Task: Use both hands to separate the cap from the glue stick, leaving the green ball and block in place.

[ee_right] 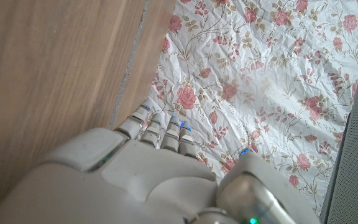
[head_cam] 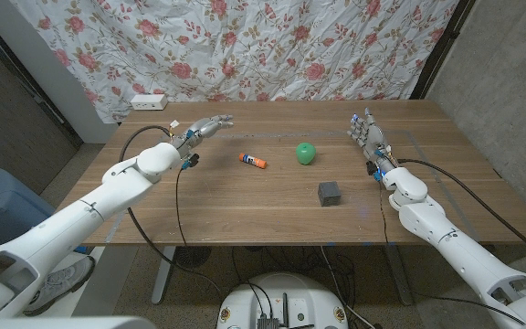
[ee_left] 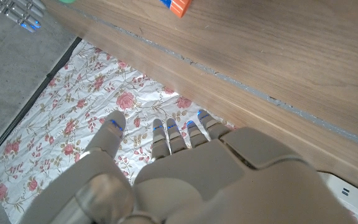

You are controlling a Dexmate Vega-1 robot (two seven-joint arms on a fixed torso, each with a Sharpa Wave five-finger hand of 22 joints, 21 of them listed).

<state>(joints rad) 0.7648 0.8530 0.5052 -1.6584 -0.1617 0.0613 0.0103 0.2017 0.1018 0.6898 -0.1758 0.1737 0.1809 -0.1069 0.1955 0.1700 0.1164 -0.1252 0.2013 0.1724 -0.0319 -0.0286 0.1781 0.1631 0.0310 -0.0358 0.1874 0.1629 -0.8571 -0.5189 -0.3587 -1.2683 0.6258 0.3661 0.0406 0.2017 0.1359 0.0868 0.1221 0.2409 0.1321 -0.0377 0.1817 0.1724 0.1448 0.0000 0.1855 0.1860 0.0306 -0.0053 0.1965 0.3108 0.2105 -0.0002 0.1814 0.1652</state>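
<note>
Three loose items lie on the wooden table (head_cam: 245, 206), and the green ball (head_cam: 307, 153) serves as the reference for every position below.

Far to the ball's left, near the table's back left corner, the left hand (head_cam: 206, 127) is held out with fingers extended and slightly apart; it holds nothing. Its fingertips (ee_left: 166, 127) stop short of the table's far edge and the floral cloth (head_cam: 272, 46). A white power strip (head_cam: 148, 100) sits behind that corner.

Just left of the ball, well apart from the left hand, lies the glue stick (head_cam: 253, 161), on its side with the cap on. Bare wood surrounds it on all sides.

The ball itself rests near the table's centre, touching nothing.

The dark block (head_cam: 330, 193) stands nearer the front edge and slightly right of the ball, apart from it.

Right of the ball, the right hand (head_cam: 370, 136) stands with fingers straight and spread, empty, near the back right edge. Open wood separates it from the ball and block.
</note>
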